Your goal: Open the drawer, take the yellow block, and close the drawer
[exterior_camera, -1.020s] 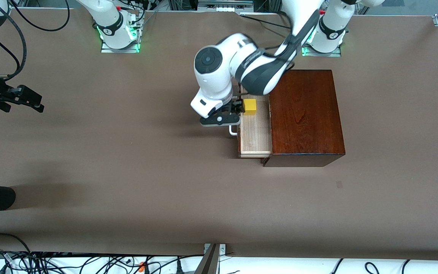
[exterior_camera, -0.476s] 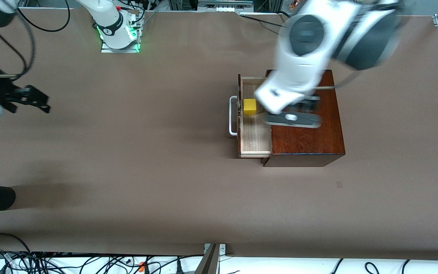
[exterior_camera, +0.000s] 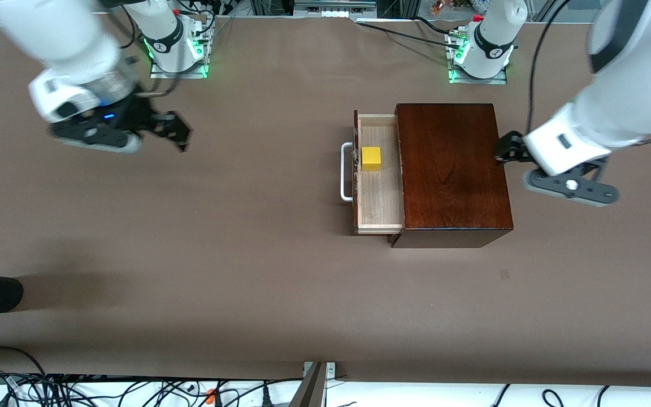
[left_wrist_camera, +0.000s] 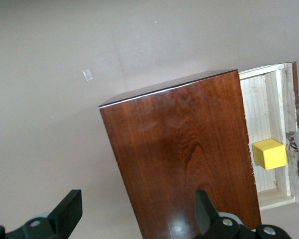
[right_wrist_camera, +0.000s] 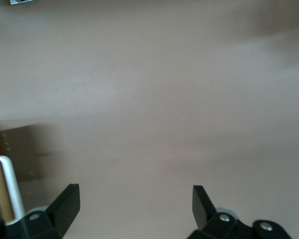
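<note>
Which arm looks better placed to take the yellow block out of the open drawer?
Probably the right. The drawer opens toward the right arm's end, leaving the yellow block exposed. The right gripper is open over bare table there; the left gripper, open, hangs beside the box's closed end.

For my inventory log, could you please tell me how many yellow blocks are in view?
1. The yellow block sits in the open drawer, toward its end farther from the front camera. More could be hidden in the part of the drawer inside the box.
</note>
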Available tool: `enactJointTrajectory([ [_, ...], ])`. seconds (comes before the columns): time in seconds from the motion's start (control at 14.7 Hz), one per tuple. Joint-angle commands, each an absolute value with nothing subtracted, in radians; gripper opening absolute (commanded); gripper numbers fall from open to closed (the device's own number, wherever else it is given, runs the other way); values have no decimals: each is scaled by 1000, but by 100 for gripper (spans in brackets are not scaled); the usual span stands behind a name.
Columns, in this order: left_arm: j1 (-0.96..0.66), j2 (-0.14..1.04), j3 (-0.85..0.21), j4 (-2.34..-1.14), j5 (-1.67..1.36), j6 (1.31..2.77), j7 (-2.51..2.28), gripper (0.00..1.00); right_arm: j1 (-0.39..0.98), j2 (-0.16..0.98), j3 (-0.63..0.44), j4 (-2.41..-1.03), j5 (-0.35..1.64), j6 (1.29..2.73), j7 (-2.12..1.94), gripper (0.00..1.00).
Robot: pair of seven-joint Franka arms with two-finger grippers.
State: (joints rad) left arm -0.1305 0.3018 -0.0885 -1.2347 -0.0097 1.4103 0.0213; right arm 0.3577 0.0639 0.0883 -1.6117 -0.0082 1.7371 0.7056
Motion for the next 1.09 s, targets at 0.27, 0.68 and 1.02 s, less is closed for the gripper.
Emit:
enactJointTrajectory([
  [0.27, -107, -10, 46, -1689, -57, 1733, 190, 100, 670, 276, 87, -1445, -40, 1753, 1562, 100],
  [0.68, -60, -11, 32, -1692, -48, 1695, 95, 100, 814, 501, 86, -1256, -41, 1859, 2200, 100],
  [1.02, -61, 8, 32, -1675, -40, 1641, 80, 100, 882, 641, 80, -1178, -43, 1983, 2449, 100],
])
